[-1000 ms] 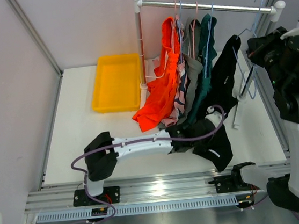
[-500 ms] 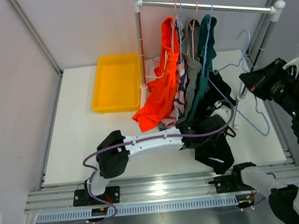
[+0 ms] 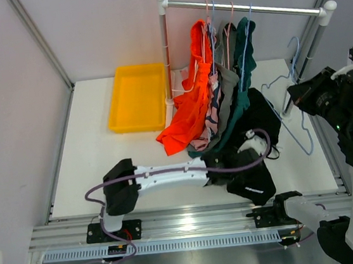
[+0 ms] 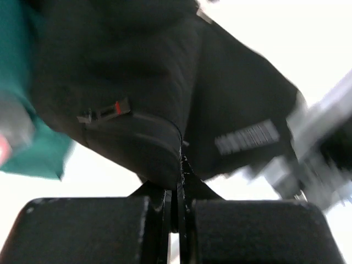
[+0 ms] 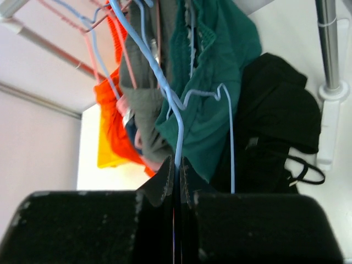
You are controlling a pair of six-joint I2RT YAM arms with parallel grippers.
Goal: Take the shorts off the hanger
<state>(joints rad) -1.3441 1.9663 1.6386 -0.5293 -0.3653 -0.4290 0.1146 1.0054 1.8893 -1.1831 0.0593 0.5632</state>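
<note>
The black shorts lie crumpled on the table below the rail's right end. My left gripper is shut on their fabric, close to the table. My right gripper is shut on a bare pale blue hanger and holds it off the rail, to the right of the rack. In the right wrist view the hanger wire runs up from the shut fingers. Orange shorts, pink patterned shorts, grey shorts and teal shorts hang on hangers from the rail.
A yellow tray sits on the table left of the rack's white post. The rack's right post stands close to my right arm. An aluminium rail runs along the table's near edge.
The black shorts have slid off the blue hanger and dropped to the table as my left gripper held them. The right gripper moved the bare hanger down and toward me.
</note>
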